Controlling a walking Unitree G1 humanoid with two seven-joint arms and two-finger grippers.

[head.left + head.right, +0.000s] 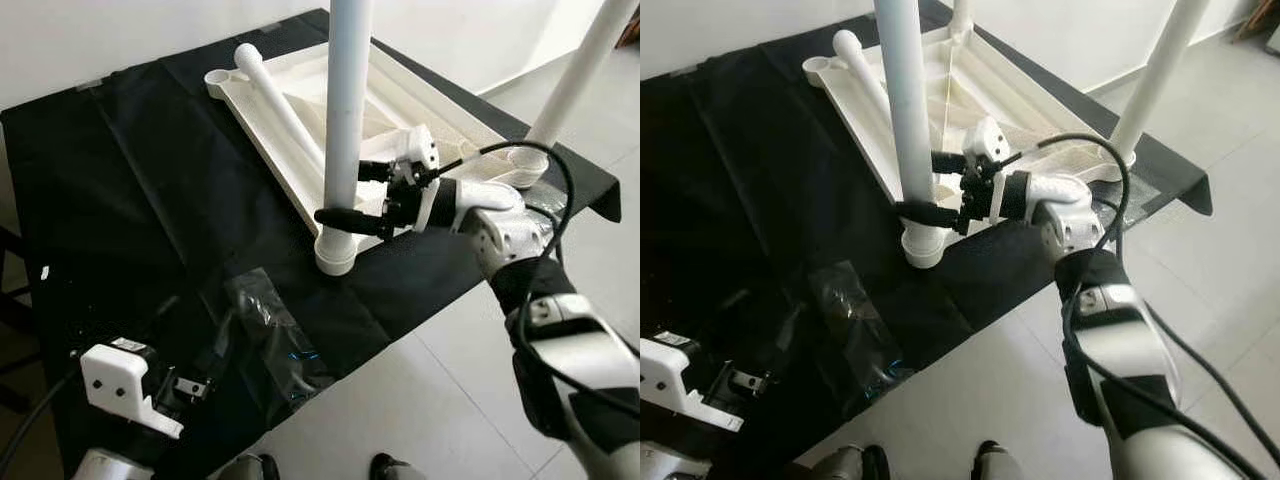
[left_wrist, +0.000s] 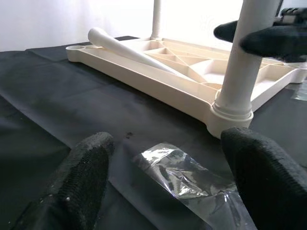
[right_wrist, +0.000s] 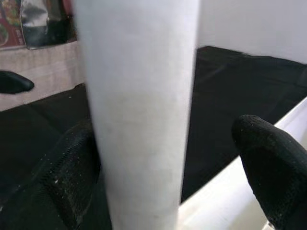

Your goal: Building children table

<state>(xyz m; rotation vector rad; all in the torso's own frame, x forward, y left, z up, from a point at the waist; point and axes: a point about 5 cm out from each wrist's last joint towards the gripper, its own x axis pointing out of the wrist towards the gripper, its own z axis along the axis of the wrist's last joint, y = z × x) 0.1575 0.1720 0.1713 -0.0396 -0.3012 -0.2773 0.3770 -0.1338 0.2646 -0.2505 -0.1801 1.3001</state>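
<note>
So the white tabletop [image 1: 290, 150] is lying upside down on the black cloth [image 1: 130, 200], upper middle of the head view, with one loose leg [image 1: 275, 95] resting across its ribs. The right gripper [image 1: 352, 196] is in the centre of the frame with its fingers spread either side of the upright leg [image 1: 347, 110] that's standing in the near corner socket [image 1: 337, 255]; one finger looks to touch it, but I wouldn't call it a firm clamp. Seems like the leg-seating step: next it probably needs to squeeze, then twist or press the leg home. The left gripper [image 1: 190, 388] hangs low at lower left, fingers apart, over a clear plastic bag [image 1: 270, 330].
</note>
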